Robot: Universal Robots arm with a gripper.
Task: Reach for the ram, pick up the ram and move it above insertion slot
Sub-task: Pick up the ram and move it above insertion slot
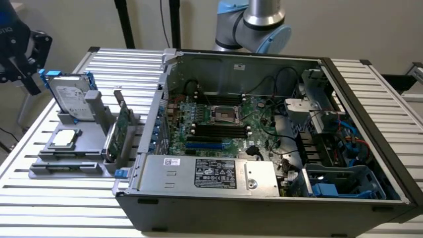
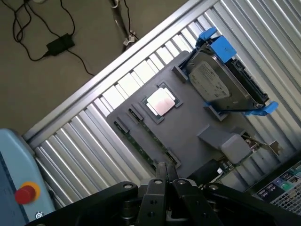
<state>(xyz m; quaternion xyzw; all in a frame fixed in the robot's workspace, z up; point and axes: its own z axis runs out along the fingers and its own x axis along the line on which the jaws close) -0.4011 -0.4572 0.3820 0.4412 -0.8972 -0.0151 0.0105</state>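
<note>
The wrist view shows the gripper [image 2: 165,172] with its jaws clenched on nothing, hovering above the edge of the grey holder [image 2: 188,136], where the ram [image 2: 143,150] stands upright in its groove. Beyond the holder are a bare floor [image 2: 42,89] with a power adapter [image 2: 61,43], and a red button [image 2: 26,194]. The exterior view adds the open computer case [image 1: 264,124] beside the holder, both on a slatted aluminium table [image 1: 46,203].

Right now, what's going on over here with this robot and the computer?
A robot arm is working beside an open computer case. Its gripper is shut and empty, hovering over the gray holder that carries a hard drive, a processor chip and the ram stick. The ram stick sits along the holder's edge, not yet picked up.
</note>
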